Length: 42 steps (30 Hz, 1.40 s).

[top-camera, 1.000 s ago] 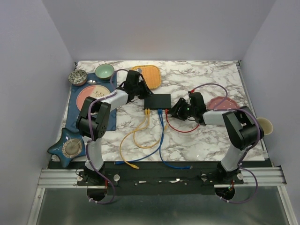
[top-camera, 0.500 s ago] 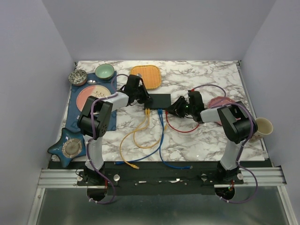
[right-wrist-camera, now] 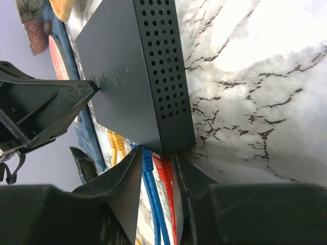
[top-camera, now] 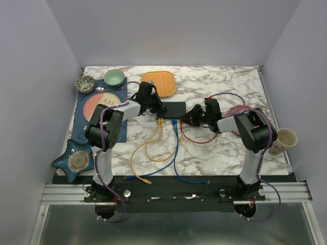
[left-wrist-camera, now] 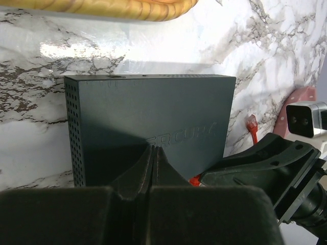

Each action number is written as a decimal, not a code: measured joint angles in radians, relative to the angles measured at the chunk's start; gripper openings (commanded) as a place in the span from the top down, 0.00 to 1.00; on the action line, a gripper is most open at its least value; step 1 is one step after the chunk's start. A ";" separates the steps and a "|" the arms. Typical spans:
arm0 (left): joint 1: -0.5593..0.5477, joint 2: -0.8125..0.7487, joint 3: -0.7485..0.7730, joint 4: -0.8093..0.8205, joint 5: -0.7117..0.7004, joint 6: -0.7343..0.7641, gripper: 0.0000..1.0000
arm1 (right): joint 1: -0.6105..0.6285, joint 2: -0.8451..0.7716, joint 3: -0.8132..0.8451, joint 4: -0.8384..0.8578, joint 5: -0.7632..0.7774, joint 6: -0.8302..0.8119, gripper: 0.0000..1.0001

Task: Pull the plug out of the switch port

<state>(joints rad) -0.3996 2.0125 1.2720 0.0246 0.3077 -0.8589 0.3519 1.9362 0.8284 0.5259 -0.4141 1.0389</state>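
Red plug point(right-wrist-camera: 162, 169) and blue plug point(right-wrist-camera: 147, 158) both sit inside the part-open right claw point(right-wrist-camera: 157, 159); it may yank both. Closed left claw point(left-wrist-camera: 153, 151) pins the switch point(left-wrist-camera: 148, 107).

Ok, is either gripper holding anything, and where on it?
The right gripper straddles the red plug and blue plug at the port edge of the matte-black switch; a clamp cannot be told. The left gripper, shut, holds nothing, tips on it.

Pale lavender walls point(top-camera: 168, 30) enclose a white marble-patterned table point(top-camera: 230, 158) — evenly lit.
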 measured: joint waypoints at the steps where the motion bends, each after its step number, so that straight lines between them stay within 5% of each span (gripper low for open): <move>1: 0.000 0.000 0.000 0.000 0.000 -0.001 1.00 | 0.000 0.002 0.000 0.005 -0.002 0.003 0.68; 9: 0.000 0.002 0.000 0.003 0.006 -0.003 1.00 | 0.000 0.014 -0.002 0.020 -0.004 0.011 0.69; 16: 0.000 0.004 -0.001 0.005 0.020 -0.010 1.00 | -0.001 0.014 -0.007 0.029 -0.006 0.003 0.99; 42: -0.087 0.015 -0.095 0.151 0.176 -0.145 1.00 | -0.005 0.014 -0.007 0.031 -0.021 -0.072 0.99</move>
<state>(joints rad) -0.4866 2.0277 1.1770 0.1757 0.4839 -1.0042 0.3473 1.9503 0.8215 0.5568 -0.4355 0.9672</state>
